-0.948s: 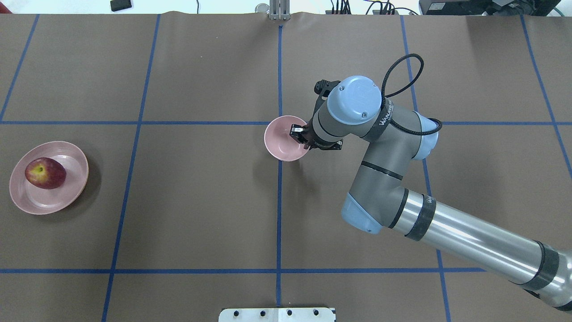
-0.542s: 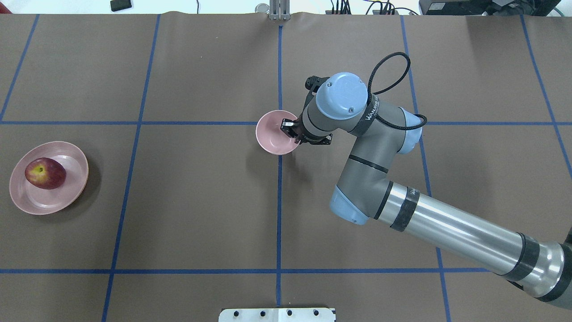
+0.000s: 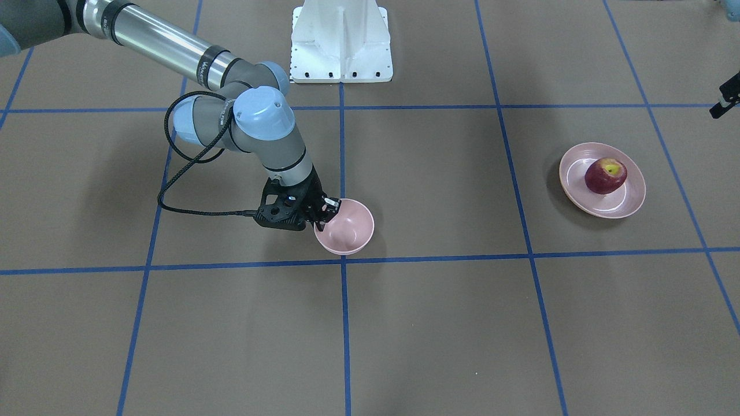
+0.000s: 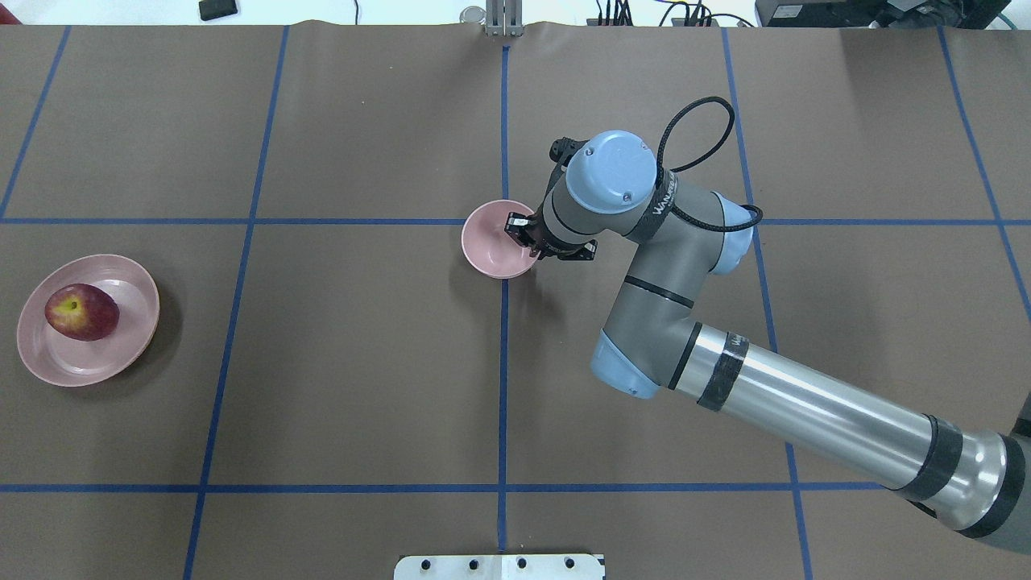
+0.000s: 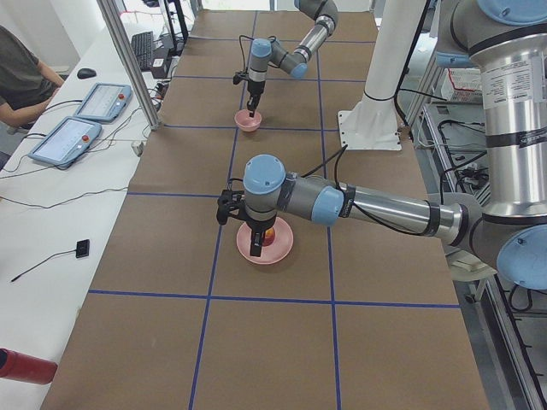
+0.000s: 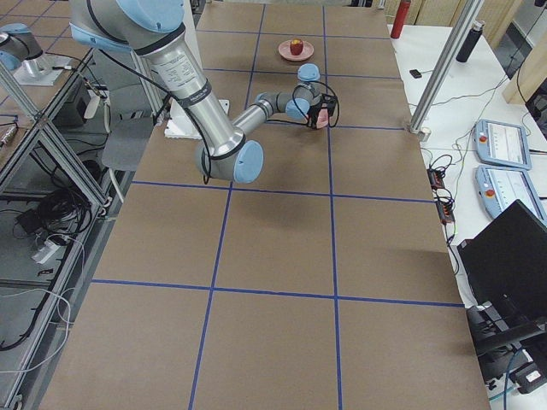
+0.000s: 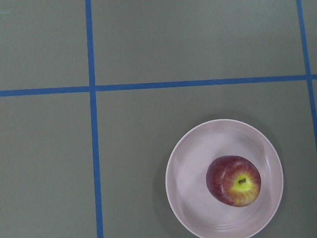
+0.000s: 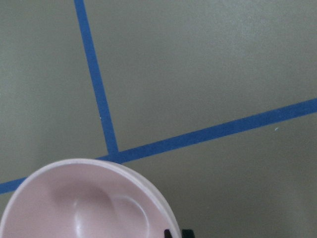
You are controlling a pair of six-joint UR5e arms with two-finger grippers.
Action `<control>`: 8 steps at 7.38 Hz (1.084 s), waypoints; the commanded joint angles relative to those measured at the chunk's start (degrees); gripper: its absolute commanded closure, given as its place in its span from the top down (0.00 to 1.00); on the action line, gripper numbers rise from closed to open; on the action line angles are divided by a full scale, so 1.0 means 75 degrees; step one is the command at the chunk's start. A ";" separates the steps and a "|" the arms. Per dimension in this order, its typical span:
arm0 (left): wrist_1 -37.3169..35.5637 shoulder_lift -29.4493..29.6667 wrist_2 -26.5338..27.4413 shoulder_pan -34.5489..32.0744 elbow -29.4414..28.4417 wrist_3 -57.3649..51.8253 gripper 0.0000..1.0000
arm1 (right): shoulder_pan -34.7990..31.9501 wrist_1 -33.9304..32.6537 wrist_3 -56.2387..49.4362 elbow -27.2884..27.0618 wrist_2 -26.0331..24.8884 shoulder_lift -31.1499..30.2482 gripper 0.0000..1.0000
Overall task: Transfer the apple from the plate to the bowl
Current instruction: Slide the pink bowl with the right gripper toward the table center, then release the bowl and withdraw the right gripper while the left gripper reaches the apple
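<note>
The main risk, as I judge it, lies in the grip on the bowl (image 4: 490, 246). The right hand (image 4: 522, 229) is clenched on its rim, one finger inside and one outside. A smooth, glossy wall pinched at a single point could pivot or slip, leaving the bowl tipped or rocking. Whether its base rests on the table (image 4: 362, 387) I cannot tell. The bowl sits near the table's middle, far from every edge. The apple (image 4: 80, 312) lies on the plate (image 4: 121, 358) on the left part of the table, so a long carry separates them. The left hand (image 5: 256, 226) hangs high near the plate, and it is open. The apple is round and waxy, dark red with a yellow-green hollow at the stem, which faces up and sideways. Two fingers closing off-centre could squirt it across the shallow dish and over its low rim. The bowl is deep, hemispherical and only slightly wider than the fruit, so a release off-centre would probably strike the rim and bounce out. Both dishes are pale pink with a hard, plastic-like sheen. The table's brown covering looks matte and papery, crossed by blue tape lines (image 4: 503, 362).
</note>
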State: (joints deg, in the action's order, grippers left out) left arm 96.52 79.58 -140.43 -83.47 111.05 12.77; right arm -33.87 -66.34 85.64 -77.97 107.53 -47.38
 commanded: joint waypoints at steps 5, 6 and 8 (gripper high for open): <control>0.1837 0.0065 0.1952 0.2980 -0.0146 0.3862 0.98 | -0.1762 -0.0541 -0.0284 -0.3415 0.1821 -0.2758 1.00; 0.1849 0.0089 0.1978 0.3031 -0.0240 0.3864 0.98 | -0.1905 -0.0541 -0.0739 -0.3722 0.1835 -0.3310 1.00; 0.2535 0.0136 0.2025 0.3359 -0.0601 0.3887 0.98 | -0.1977 -0.0471 -0.1410 -0.3972 0.1800 -0.4006 1.00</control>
State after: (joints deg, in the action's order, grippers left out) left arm 112.03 80.42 -125.56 -59.63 108.52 41.66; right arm -48.26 -70.07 77.72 -106.53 121.13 -74.48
